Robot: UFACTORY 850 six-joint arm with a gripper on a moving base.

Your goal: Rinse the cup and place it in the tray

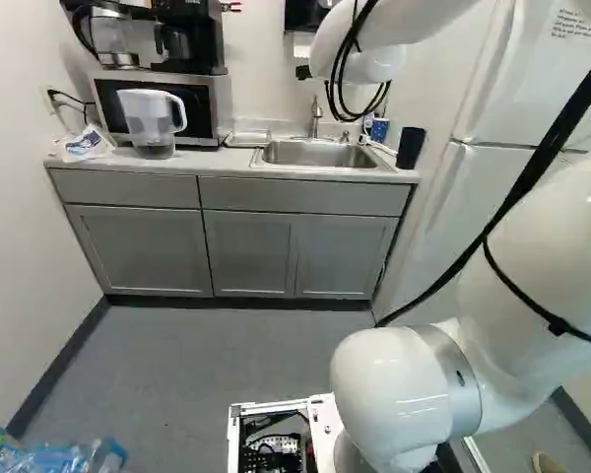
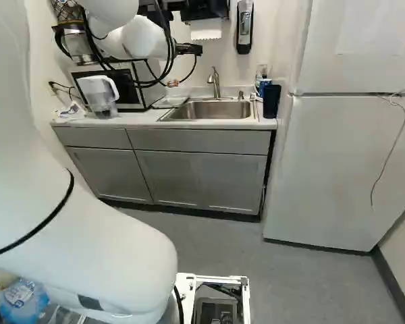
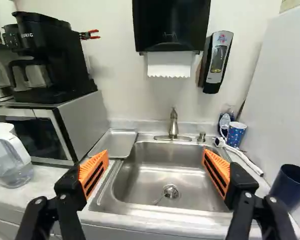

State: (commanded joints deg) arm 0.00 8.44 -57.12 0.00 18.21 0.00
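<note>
Part of the black gripper (image 2: 189, 49) shows beside the white wrist in the right base view, the rest hidden by the arm. In the wrist view the gripper (image 3: 155, 167) stands wide open, nothing between its orange pads, facing the sink (image 3: 162, 175). A dark blue cup (image 3: 293, 186) stands on the counter at the sink's fridge side, beyond one finger. Behind it is a blue patterned mug (image 3: 236, 134) with a white handle. The metal tray (image 3: 116, 143) lies flat between sink and microwave. The faucet (image 3: 173, 123) rises at the sink's back.
A water pitcher (image 1: 151, 120) stands before the microwave (image 1: 215, 103), with a coffee maker (image 3: 45, 57) on top. The fridge (image 2: 331, 169) borders the counter. Paper-towel (image 3: 171, 25) and soap dispensers (image 3: 217, 61) hang above. Plastic bottles (image 1: 54, 458) lie low at the left.
</note>
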